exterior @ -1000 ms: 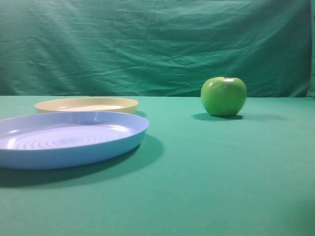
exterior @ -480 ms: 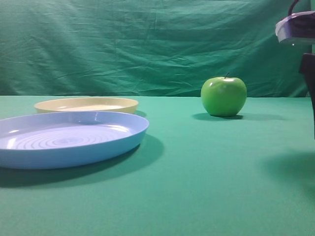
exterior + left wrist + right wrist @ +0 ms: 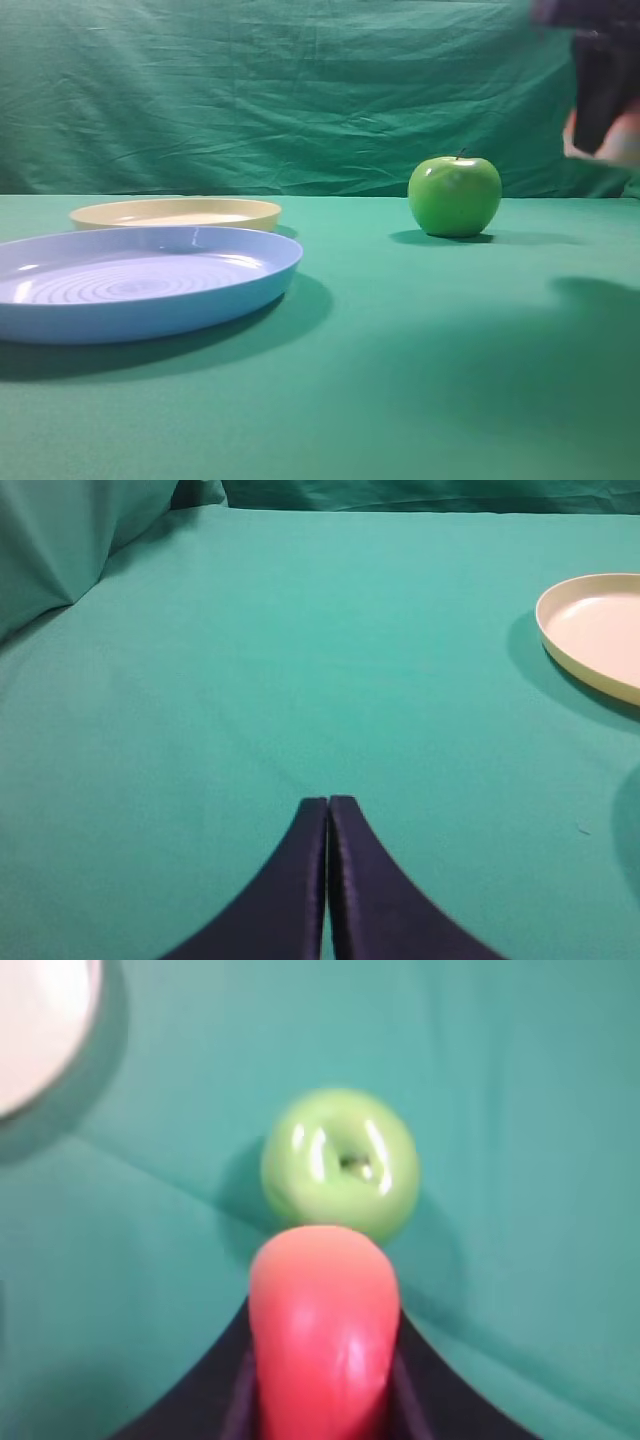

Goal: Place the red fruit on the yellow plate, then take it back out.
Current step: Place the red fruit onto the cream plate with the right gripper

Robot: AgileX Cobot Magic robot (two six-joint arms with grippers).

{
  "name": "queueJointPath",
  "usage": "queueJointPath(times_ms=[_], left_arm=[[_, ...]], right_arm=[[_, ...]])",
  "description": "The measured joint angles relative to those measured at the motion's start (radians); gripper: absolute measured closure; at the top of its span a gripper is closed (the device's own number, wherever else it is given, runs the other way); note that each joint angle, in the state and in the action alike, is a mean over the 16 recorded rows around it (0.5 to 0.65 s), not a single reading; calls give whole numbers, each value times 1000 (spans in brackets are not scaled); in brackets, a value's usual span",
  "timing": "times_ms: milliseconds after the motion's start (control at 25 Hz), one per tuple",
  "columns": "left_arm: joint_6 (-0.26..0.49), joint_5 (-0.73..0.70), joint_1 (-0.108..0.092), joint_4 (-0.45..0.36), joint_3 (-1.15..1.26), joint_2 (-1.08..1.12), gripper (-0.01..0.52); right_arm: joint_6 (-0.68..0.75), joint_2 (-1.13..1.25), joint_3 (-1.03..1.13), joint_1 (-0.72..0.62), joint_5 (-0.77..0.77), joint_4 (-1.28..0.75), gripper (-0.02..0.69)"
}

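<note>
- The right gripper [image 3: 322,1400] is up in the air with the red fruit [image 3: 323,1330] clamped between its dark fingers, one pressing each flank, the fruit's rounded end poking out past the tips.
- In the high view that gripper [image 3: 600,120] shows blurred at the top right corner, a pinkish-red patch of fruit [image 3: 622,148] at its lower edge, well above the cloth.
- Beyond that rounded end in the wrist view sits the green apple [image 3: 340,1163], apart from the fruit, not touching.
- Handling call: it looks smooth and glossy, so probably slippery and firm, and light enough for this grip. A round skin can squirt out, so taking it across the widest middle, as here, seems the safe hold.
- The yellow plate [image 3: 176,213] waits far left, behind the blue plate [image 3: 140,280]. It's bare, so the placing step isn't done yet.
- The left gripper [image 3: 328,880] has its fingers pressed together on nothing, low over the table [image 3: 250,660], the yellow plate's rim [image 3: 590,640] off to its right.
</note>
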Motion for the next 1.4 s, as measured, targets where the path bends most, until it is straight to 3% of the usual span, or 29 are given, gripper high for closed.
queueJointPath(times_ms=[520,960,1120,1400], left_arm=[[0,0,0,0,0,0,514],[0,0,0,0,0,0,514],[0,0,0,0,0,0,514],[-1,0,0,0,0,0,514]], right_arm=[[-100,383,-455,191,-1,46,472],[-236,652,-601,251,-113,178,468],[-304,692,-607,254,-151,234,411],[-392,713,-612,254,-175,294,215]])
